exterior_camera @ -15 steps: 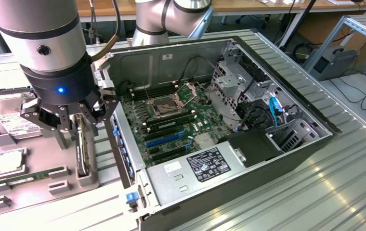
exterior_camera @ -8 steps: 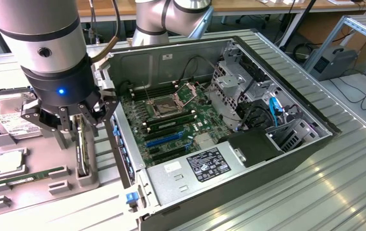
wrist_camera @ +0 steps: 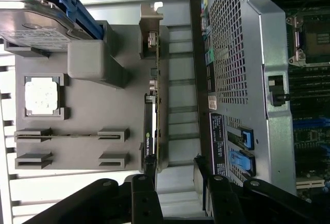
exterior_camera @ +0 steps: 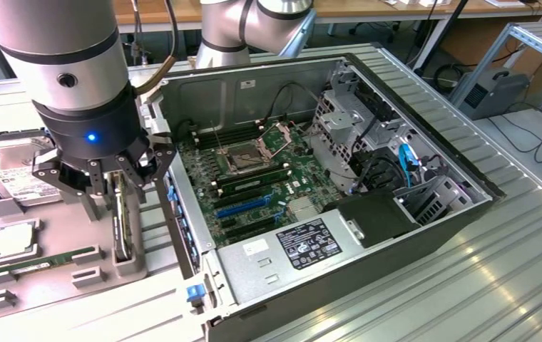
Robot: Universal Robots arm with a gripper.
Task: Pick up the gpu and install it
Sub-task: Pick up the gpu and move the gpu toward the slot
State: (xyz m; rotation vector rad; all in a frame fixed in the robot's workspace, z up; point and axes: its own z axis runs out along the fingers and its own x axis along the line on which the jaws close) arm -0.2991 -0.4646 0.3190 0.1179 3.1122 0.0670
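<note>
The gpu [exterior_camera: 119, 222] is a thin dark card standing on edge in a slot of the grey parts tray [exterior_camera: 80, 299], at the exterior view's left beside the open computer case [exterior_camera: 376, 235]. In the wrist view the gpu [wrist_camera: 153, 110] appears edge-on, with its silvery bracket [wrist_camera: 151, 26] at the far end. My gripper [exterior_camera: 116, 194] hangs right over the card, open, its dark fingers [wrist_camera: 148, 180] spread to either side of the card's near end. The gripper [wrist_camera: 174, 171] holds nothing, and I cannot tell if a finger touches the card.
The tray also carries a silver hard drive [exterior_camera: 9, 171], a square CPU [exterior_camera: 14, 239] and a green RAM stick [exterior_camera: 38, 262]. Inside the case lie the motherboard with blue expansion slots [exterior_camera: 242, 206], a power supply [exterior_camera: 299, 246] and cables. The case's perforated rear wall [wrist_camera: 242, 80] stands close beside the gpu.
</note>
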